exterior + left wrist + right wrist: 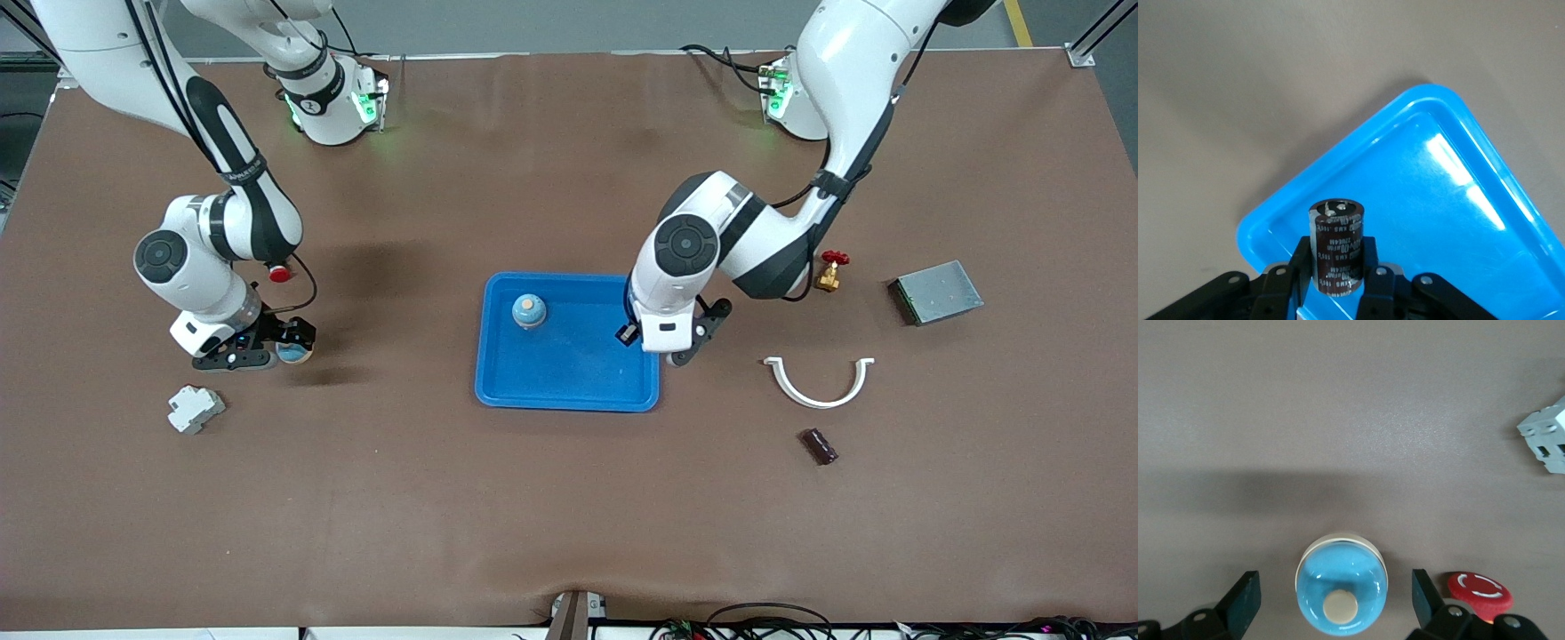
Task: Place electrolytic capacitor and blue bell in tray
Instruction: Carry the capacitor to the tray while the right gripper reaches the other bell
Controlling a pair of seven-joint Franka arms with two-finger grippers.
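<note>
A dark brown electrolytic capacitor (1338, 227) stands upright between the fingers of my left gripper (1336, 249), which is shut on it. That left gripper (665, 348) hangs over the bright-blue tray (569, 382), at its rim toward the left arm's end. One blue bell (529, 311) with a cream knob sits in the tray. Another blue bell (1341, 587) (293, 353) rests on the table toward the right arm's end. My right gripper (1333, 587) (276, 349) is open, one finger on either side of that bell, not touching it.
A red push button (1478, 590) (280, 273) and a grey-white breaker block (194, 409) lie near the right gripper. Toward the left arm's end lie a white curved clip (818, 384), a dark cylinder (819, 446), a red-handled brass valve (831, 269) and a grey metal box (935, 292).
</note>
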